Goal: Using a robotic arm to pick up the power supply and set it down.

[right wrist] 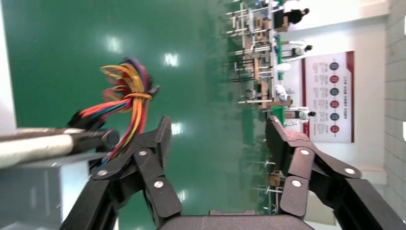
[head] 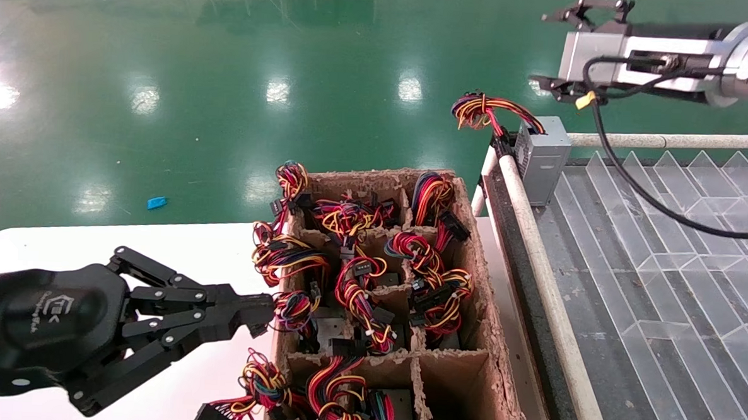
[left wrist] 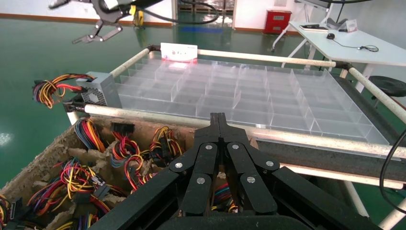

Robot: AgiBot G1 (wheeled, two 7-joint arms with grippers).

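Right gripper (head: 554,50) spread wide, empty, up over floor past tray (head: 661,273) corner. PSU (head: 542,157) upright in that corner, just below and nearer, wires (head: 479,110) outward. Left gripper (head: 262,315) clenched, parked by carton (head: 472,265).

white table (head: 158,245) | cardboard box (head: 472,284) on it | power supply (head: 542,157) in clear tray (head: 693,262)

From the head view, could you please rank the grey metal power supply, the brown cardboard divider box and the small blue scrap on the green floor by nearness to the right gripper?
1. Grey metal power supply: just below the open right gripper, at the clear tray's corner.
2. Brown cardboard divider box: lower, toward the left.
3. Small blue scrap: far left on the floor.
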